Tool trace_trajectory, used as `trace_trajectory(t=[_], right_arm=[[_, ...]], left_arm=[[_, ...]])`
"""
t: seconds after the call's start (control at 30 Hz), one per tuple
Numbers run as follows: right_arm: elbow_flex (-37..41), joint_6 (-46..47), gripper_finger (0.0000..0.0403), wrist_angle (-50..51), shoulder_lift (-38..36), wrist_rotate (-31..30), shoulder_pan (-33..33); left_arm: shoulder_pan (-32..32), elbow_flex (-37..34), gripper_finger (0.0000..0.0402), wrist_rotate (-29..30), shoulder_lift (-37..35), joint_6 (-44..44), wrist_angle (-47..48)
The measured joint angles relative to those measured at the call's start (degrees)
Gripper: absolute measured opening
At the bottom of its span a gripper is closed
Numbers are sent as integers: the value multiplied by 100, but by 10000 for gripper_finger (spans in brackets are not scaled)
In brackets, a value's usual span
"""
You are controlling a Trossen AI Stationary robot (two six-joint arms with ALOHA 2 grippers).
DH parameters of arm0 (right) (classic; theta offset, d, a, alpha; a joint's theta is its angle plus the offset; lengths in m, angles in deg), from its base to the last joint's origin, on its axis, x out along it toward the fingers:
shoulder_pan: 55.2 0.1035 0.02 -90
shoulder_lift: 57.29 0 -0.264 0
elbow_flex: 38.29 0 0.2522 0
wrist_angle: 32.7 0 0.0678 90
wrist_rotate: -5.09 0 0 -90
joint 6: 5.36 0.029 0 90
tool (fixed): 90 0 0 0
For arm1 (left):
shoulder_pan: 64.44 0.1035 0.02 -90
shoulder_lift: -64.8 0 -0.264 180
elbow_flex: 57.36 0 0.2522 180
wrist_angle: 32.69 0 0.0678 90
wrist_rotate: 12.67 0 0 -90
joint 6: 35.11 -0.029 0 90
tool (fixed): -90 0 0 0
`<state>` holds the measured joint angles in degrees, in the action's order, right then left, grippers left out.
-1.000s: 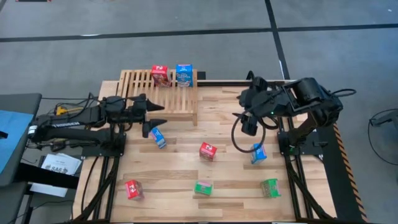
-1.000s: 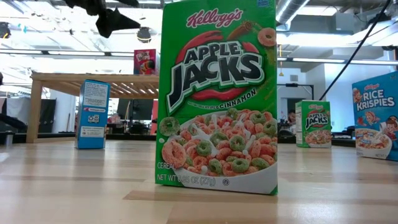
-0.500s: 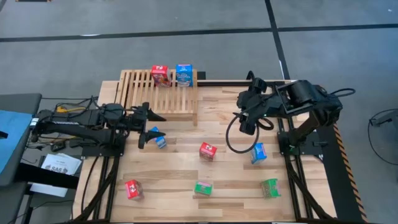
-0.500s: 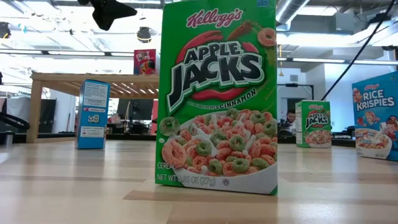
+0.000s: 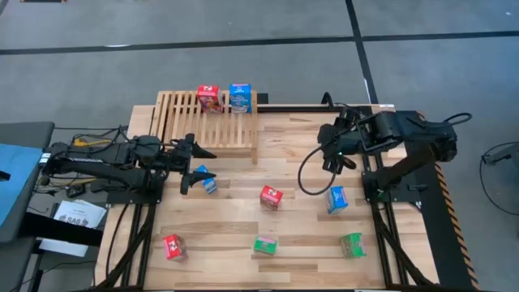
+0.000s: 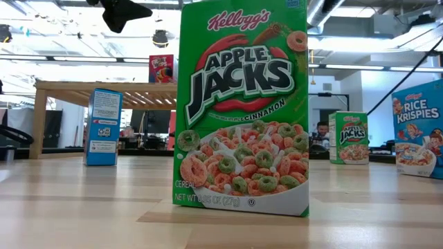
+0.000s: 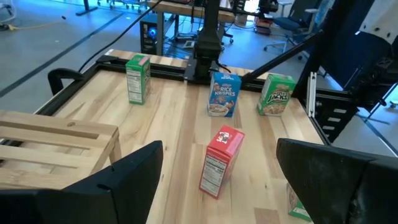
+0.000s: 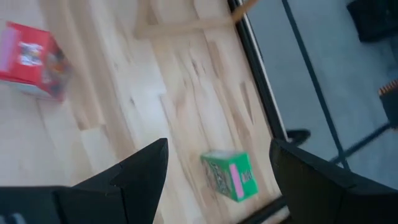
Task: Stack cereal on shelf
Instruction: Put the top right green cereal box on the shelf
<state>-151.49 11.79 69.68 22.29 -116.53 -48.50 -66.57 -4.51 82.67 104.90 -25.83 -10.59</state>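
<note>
The shelf (image 5: 207, 122), a slatted wooden rack, stands at the table's far left. A red cereal box (image 5: 209, 99) and a blue one (image 5: 240, 97) stand on its top. My left gripper (image 5: 193, 165) hangs open, level and high above the table, just left of a blue box (image 5: 208, 181). Its wrist view looks over a red box (image 7: 221, 158) to a blue one (image 7: 224, 93) and two green ones (image 7: 277, 94) (image 7: 138, 78). My right gripper (image 5: 331, 156) is open and tilted down, with a green box (image 8: 230, 176) on the table below it.
More boxes stand loose on the planks: red (image 5: 271, 197), blue (image 5: 337, 199), red (image 5: 173, 246), green (image 5: 265, 244) and green (image 5: 353, 244). A black rail (image 5: 292, 107) runs along the far edge. The low view is filled by the near green box (image 6: 242, 111).
My left gripper swung toward the table's near edge, coming beside the blue box, then kept still. My right gripper sank and drew back toward the table's right edge, tipping farther down. Both stayed open, and no box moved.
</note>
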Motion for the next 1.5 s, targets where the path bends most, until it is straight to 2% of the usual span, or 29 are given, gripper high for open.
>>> trace_trajectory(t=[0.17,0.33,0.47,0.6,0.77,0.93,1.23,1.5], right_arm=[[475,-2,306,-136,-68,0,-318],[564,-32,306,-54,188,17,-668],[564,-695,306,-55,479,91,-865],[557,-1313,306,-74,828,550,-1032],[557,-2046,306,-117,1162,1652,-1183],[572,-2282,306,147,1393,1762,-1379],[1358,-2422,306,-79,764,1847,-2172],[2387,-3356,306,-1073,-282,1996,-2910]], left_arm=[[0,0,304,2,0,0,15],[0,0,304,3,1,7,107],[0,0,304,4,2,11,270],[0,0,304,4,2,49,357],[0,0,304,4,2,54,387],[0,0,304,4,2,63,387],[0,0,304,4,2,63,412],[0,0,304,4,2,63,428]])
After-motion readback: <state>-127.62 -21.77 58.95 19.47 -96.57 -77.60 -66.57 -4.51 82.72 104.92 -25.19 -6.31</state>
